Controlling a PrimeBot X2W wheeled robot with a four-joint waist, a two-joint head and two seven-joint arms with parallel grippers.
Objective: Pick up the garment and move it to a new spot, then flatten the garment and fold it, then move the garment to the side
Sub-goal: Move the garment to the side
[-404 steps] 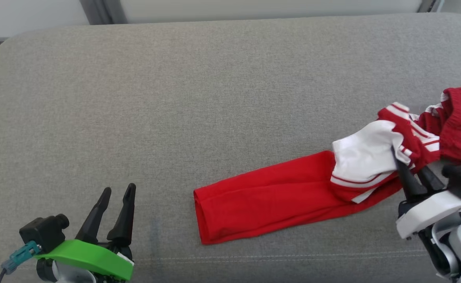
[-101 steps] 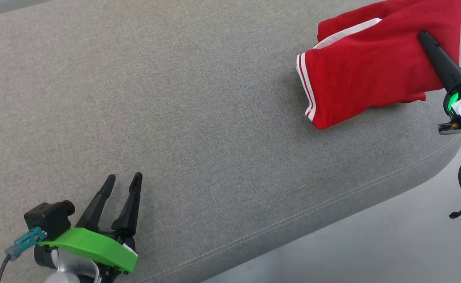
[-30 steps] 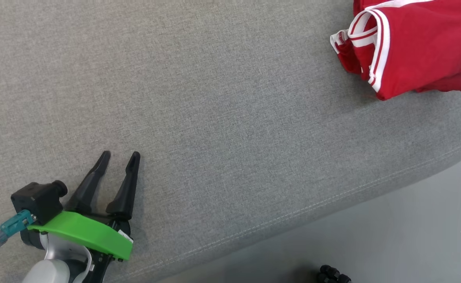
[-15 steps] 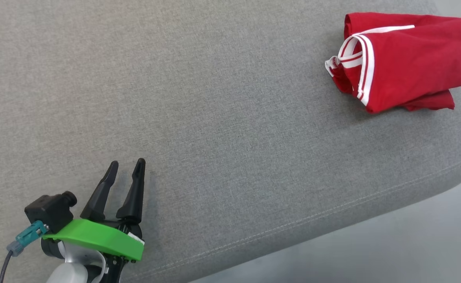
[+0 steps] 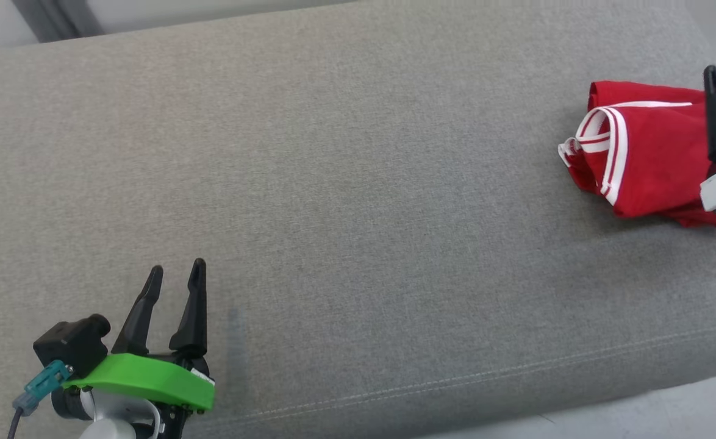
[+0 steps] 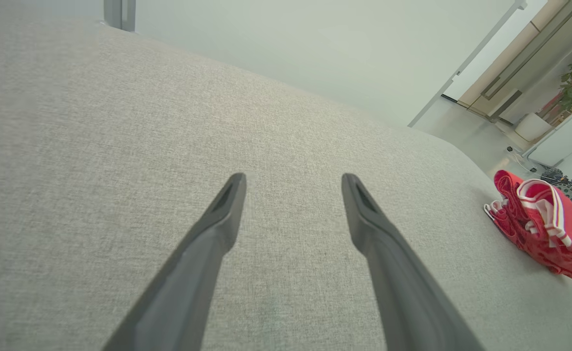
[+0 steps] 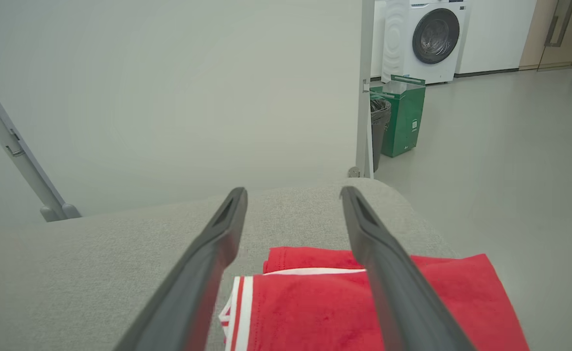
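**Garment sits under the right gripper, well apart from the left**

Folded red garment point(image 5: 651, 158) with white stripes lies at the right end of the grey cushion point(image 5: 358, 183), about 3 o'clock in the head view and near the cushion's rounded end. Its long axis runs roughly 9-to-3. The striped hem end faces 9 o'clock, toward the middle of the cushion.

Right gripper point(image 7: 293, 191): jaws spread, nothing pinched. In its wrist view the garment is at 6 o'clock, under and between the two fingers, with the tips pointing to 12 past the far fold. The fingers run across the long axis, not along it. Can't tell whether they touch the cloth.

Left gripper point(image 5: 177, 266): jaws spread, empty, over bare cushion at 7 o'clock in the head view. The garment is well apart from it, off at 3 o'clock in its own wrist view.

My read: the fold looks done and the piece looks set aside, so the task is near finished. Any further shift is the right arm's job. It could come straight down and close across the short side. Risk: pinching only the top layer would drag the fold open, and the cushion edge is near.
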